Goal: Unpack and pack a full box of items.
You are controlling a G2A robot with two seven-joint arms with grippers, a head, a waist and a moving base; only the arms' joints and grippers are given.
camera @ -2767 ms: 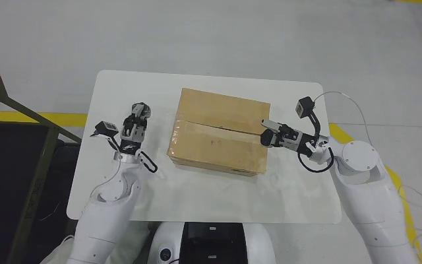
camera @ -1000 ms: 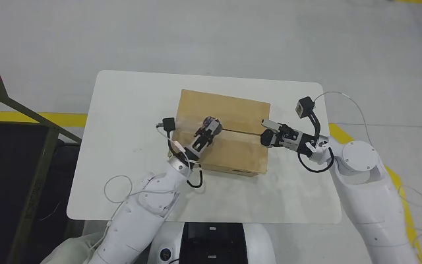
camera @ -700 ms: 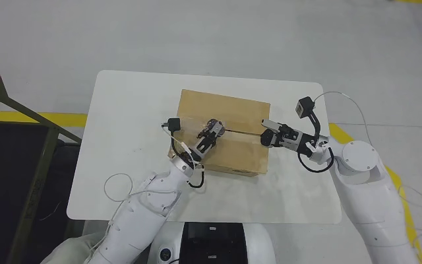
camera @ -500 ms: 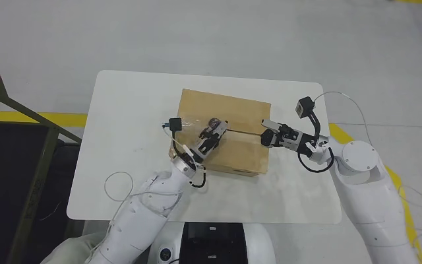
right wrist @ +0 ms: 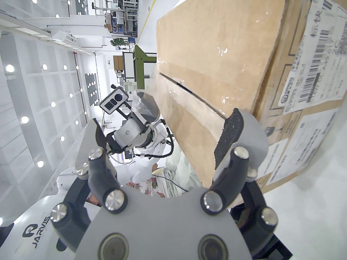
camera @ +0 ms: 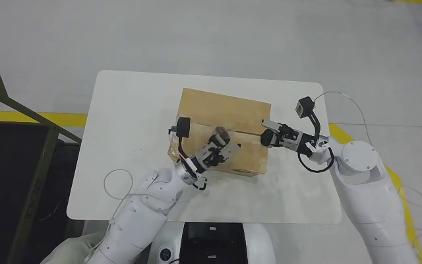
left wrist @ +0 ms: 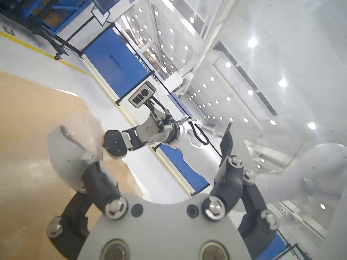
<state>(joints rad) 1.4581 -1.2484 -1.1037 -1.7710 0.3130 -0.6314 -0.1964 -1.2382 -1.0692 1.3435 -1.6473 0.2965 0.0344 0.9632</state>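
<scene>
A closed brown cardboard box [camera: 224, 109] stands in the middle of the white table [camera: 119, 132], with a seam [camera: 250, 131] between its top flaps. My left gripper [camera: 223, 140] is over the box top near the seam, open. One of its fingers [left wrist: 71, 161] lies on the cardboard with crinkled clear tape [left wrist: 89, 133] clinging to it. My right gripper [camera: 266, 131] is at the box's right end, open, one finger [right wrist: 235, 133] against the top edge of that end. White printed labels [right wrist: 311, 77] cover that end.
Bare table lies left of the box and in front of it [camera: 277, 198]. A thin cable loop [camera: 116, 182] rests on the near left part. A dark stand [camera: 26, 178] is beyond the table's left edge.
My left arm came from the table's left side onto the box top, then slid its gripper along the seam towards the right. The right arm and the box stayed still.
</scene>
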